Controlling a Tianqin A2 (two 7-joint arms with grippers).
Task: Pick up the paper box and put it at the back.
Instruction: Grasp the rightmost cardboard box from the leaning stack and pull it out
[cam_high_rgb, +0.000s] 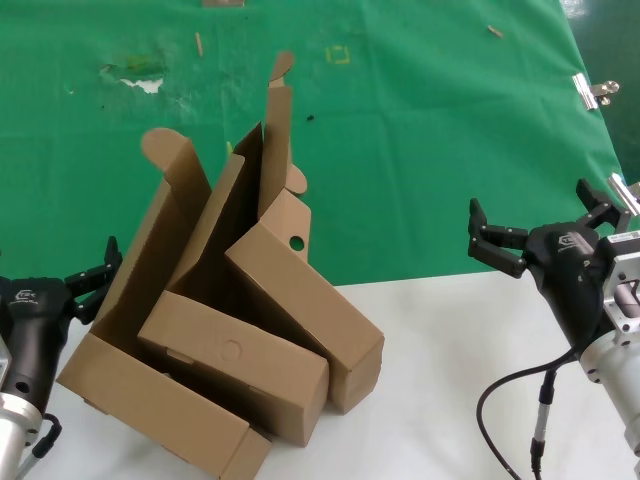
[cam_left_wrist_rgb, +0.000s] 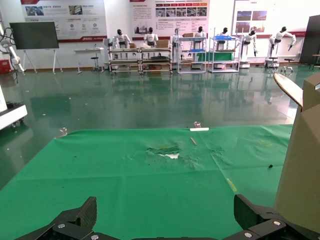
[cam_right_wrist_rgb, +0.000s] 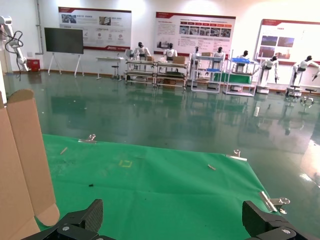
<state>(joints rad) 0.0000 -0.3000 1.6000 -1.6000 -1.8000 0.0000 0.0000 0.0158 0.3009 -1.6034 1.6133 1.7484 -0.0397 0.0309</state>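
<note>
- Head view: the paper box (cam_high_rgb: 290, 255) is seen leaning in a pile with a long carton (cam_high_rgb: 235, 365) and a tall carton (cam_high_rgb: 150, 300), where the white table (cam_high_rgb: 440, 380) meets the green cloth (cam_high_rgb: 420, 130). Nothing is gripped, so the pick-up is judged not yet begun. The left gripper (cam_high_rgb: 92, 280) is held just beside the tall carton, the right gripper (cam_high_rgb: 545, 225) well apart from the pile; both sets of jaws are spread wide. The cloth behind the pile, with its yellow square (cam_high_rgb: 339, 55), offers broad open room; a metal clip (cam_high_rgb: 595, 90) marks its right edge.
- Left wrist view: the left gripper's open fingers (cam_left_wrist_rgb: 75, 220) are pointed over the cloth, with a cardboard wall (cam_left_wrist_rgb: 300, 165) close beside one of them. A careful approach is judged necessary, since neighbouring cartons may topple.
- Right wrist view: the right gripper's fingers (cam_right_wrist_rgb: 82, 220) are spread over bare cloth; a rounded cardboard flap (cam_right_wrist_rgb: 27, 160) stands at one side.
</note>
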